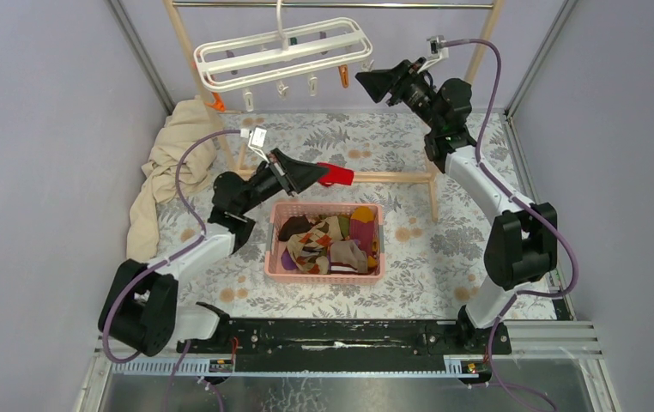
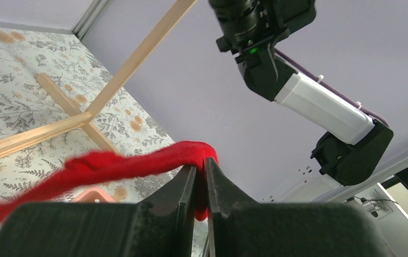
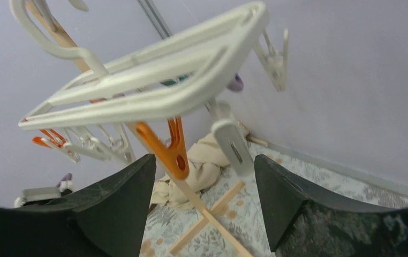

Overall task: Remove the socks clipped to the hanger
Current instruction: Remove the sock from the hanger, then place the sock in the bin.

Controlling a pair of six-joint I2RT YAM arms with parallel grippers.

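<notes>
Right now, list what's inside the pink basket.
The basket holds a heap of socks: maroon, beige, dark brown, patterned. Its floor and any socks underneath are hidden by the pile.

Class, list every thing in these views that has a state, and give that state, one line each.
left gripper, shut on the red sock
red sock, unclipped, held in the air
hanger, hanging tilted, no sock seen clipped
right gripper, open, close to the hanger
basket, holding loose socks
</notes>
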